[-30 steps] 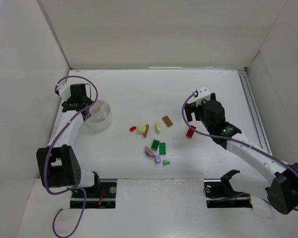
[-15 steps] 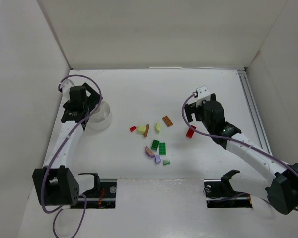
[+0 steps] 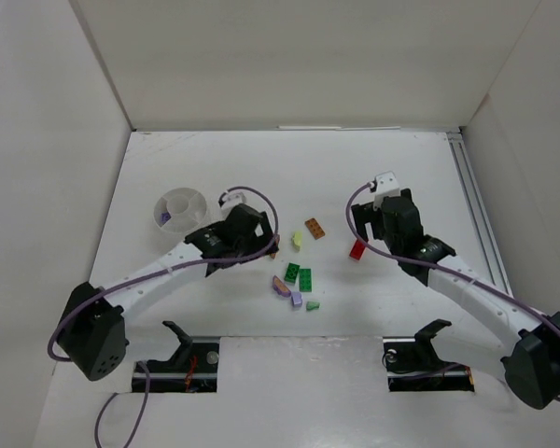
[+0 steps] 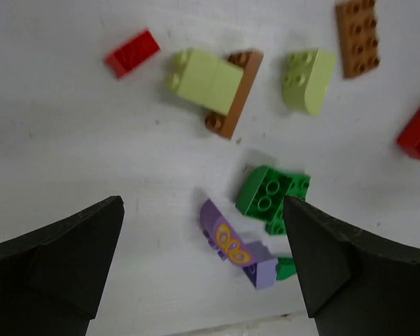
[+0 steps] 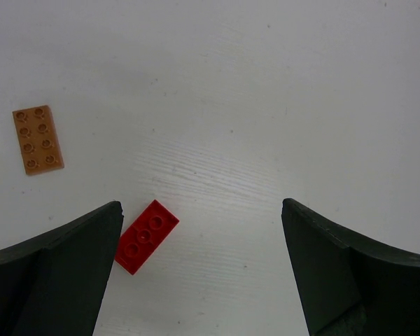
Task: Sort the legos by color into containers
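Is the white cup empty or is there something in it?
Not empty: the cup stands upright with a small purple piece inside near its wall.

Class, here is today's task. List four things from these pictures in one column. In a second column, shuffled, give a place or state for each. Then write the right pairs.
1. cup
2. left gripper
3. right gripper
4. purple brick

A. open, a lone red brick below it
B. lies next to green bricks
C. left of the brick pile, something purple inside
D. open, above the brick pile

Pairs: 1-C, 2-D, 3-A, 4-B
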Controlling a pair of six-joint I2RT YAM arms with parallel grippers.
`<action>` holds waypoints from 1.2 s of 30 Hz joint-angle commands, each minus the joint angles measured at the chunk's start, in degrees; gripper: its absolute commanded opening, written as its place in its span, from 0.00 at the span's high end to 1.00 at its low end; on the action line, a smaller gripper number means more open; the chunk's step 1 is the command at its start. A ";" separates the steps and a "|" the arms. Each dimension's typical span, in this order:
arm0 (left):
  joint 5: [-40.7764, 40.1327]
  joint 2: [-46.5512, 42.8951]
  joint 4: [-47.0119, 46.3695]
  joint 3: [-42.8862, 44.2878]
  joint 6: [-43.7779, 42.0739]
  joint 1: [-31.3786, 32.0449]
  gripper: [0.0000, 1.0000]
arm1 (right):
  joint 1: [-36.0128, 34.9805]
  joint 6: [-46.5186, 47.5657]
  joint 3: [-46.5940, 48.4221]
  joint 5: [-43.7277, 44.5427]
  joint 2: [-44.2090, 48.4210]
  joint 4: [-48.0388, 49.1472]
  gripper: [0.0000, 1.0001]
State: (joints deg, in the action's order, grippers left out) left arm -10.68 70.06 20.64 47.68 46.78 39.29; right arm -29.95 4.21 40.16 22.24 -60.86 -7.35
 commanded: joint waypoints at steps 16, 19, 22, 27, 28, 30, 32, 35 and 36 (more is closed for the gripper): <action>-6.82 18.36 12.16 6.03 28.27 16.70 0.22 | 1.04 -12.29 -9.83 7.82 13.13 -5.39 0.00; -5.59 18.36 10.83 5.32 27.75 16.70 0.31 | 1.04 -12.29 -9.84 7.82 13.93 -4.86 0.00; -4.53 20.01 9.68 5.32 27.22 16.70 0.36 | 1.04 -12.29 -9.84 7.82 13.93 -4.86 0.00; -4.53 22.31 10.29 6.98 26.43 17.75 0.60 | 1.04 -12.29 -9.84 7.82 13.40 -4.86 0.00; -4.53 22.31 10.29 6.99 25.91 17.75 0.62 | 1.04 -12.29 -9.84 7.82 13.40 -4.86 0.00; -4.53 22.31 10.29 7.51 25.90 17.75 0.68 | 1.04 -12.29 -9.84 7.82 12.87 -4.86 0.00; -5.14 21.70 10.29 7.51 25.37 17.75 0.75 | 1.04 -12.29 -9.84 7.82 12.87 -5.39 0.00; -5.85 21.17 11.08 7.51 25.37 17.75 0.85 | 1.04 -12.29 -9.84 7.82 12.87 -5.39 0.00; -6.80 20.65 12.22 8.12 25.37 17.75 0.92 | 1.04 -12.29 -9.84 7.82 12.87 -5.39 0.00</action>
State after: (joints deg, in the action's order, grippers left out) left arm -15.20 92.20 30.04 53.52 72.23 56.88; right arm -29.23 -7.38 30.13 29.17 -48.27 -14.13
